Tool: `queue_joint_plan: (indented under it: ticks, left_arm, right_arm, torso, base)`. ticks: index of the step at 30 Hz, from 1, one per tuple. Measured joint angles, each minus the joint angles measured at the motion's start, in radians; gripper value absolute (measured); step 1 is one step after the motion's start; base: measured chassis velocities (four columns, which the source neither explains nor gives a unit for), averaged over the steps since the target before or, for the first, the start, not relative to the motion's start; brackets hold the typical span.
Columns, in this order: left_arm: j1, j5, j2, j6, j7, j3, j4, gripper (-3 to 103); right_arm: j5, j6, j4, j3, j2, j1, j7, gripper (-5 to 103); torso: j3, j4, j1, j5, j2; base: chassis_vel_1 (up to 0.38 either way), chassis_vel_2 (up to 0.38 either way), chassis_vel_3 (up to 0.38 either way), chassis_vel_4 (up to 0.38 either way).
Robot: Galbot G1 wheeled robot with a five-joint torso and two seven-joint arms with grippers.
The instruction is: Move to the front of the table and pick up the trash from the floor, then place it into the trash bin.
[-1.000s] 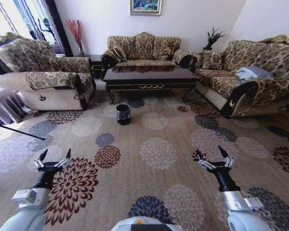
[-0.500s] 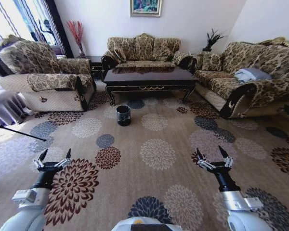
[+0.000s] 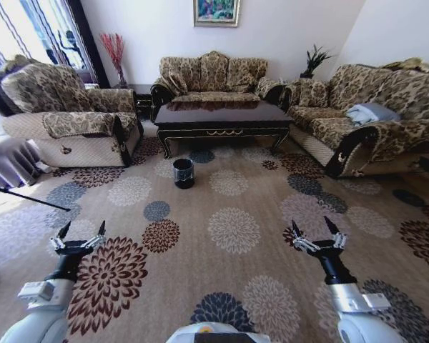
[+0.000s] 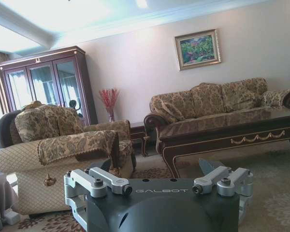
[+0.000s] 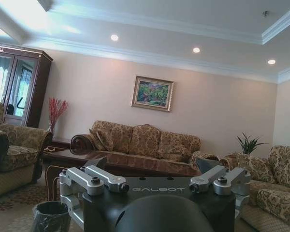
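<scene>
The long dark table (image 3: 222,118) with gold ornament stands across the room in front of the middle sofa, and shows close in the left wrist view (image 4: 232,136). The small black trash bin (image 3: 183,172) stands on the floor (image 3: 232,229), a flower-patterned carpet, just before the table's left end; the right wrist view has it low down (image 5: 50,216). No trash can be made out on the carpet from here. My left gripper (image 3: 82,230) and right gripper (image 3: 313,229) are held out high over the carpet, both open and empty, far short of the bin.
Patterned sofas flank the table: an armchair (image 3: 68,114) on the left, a long sofa (image 3: 375,125) on the right, another (image 3: 211,71) behind. A thin dark rod (image 3: 25,194) lies on the carpet at left. Wide open carpet stretches between me and the bin.
The whole head picture has shifted a little, so the camera has moved with the robot. Both arms keep the same pose, grippers still open.
</scene>
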Motion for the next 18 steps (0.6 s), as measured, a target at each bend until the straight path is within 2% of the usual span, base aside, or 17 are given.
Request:
queue_joint_plan:
  ticks: [18]
  left_arm:
    - [0.0, 0.0, 0.0, 0.0, 0.0, 0.0, 0.0, 100]
  right_arm:
    - [0.0, 0.0, 0.0, 0.0, 0.0, 0.0, 0.0, 100]
  torso:
    - [0.045, 0.0, 0.034, 0.0, 0.079]
  base:
    - [0.0, 0.0, 0.0, 0.0]
